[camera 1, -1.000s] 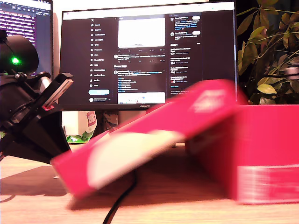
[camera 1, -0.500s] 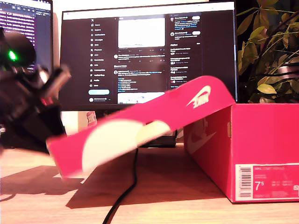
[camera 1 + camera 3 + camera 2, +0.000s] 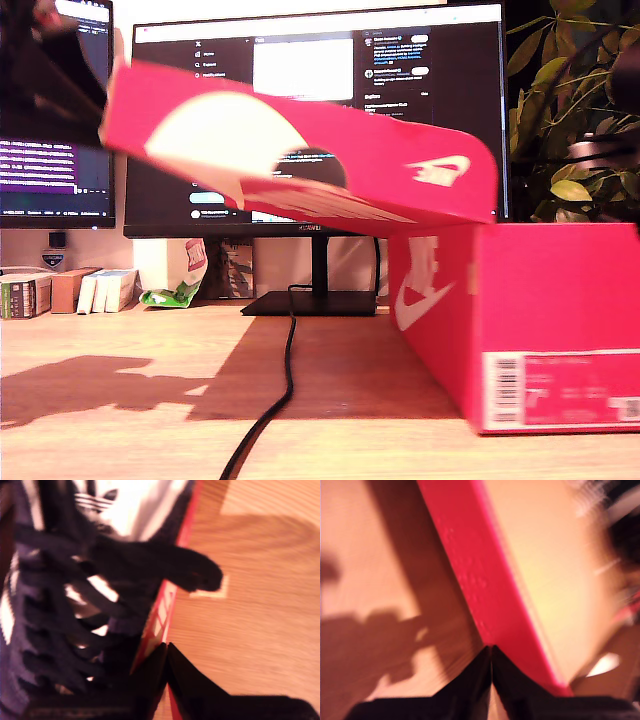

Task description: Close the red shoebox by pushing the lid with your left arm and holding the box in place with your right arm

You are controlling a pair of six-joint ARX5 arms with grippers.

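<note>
Exterior view: lid is swung up, hinged on shoebox. First wrist view: my first gripper, fingers together, sits under the lid edge; you risk slipping off. Second wrist view: my second gripper, pinched narrow, rides the box wall beside shoe; poor bracing lets it slide.

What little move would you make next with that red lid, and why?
Probably I'd push the lid up and over toward the exterior view's right. It slants up away from the shoebox, joined at the box's top edge, not yet closed. My first gripper sits at the lid's edge, and my second gripper is at the shoebox wall beside the shoe.
</note>
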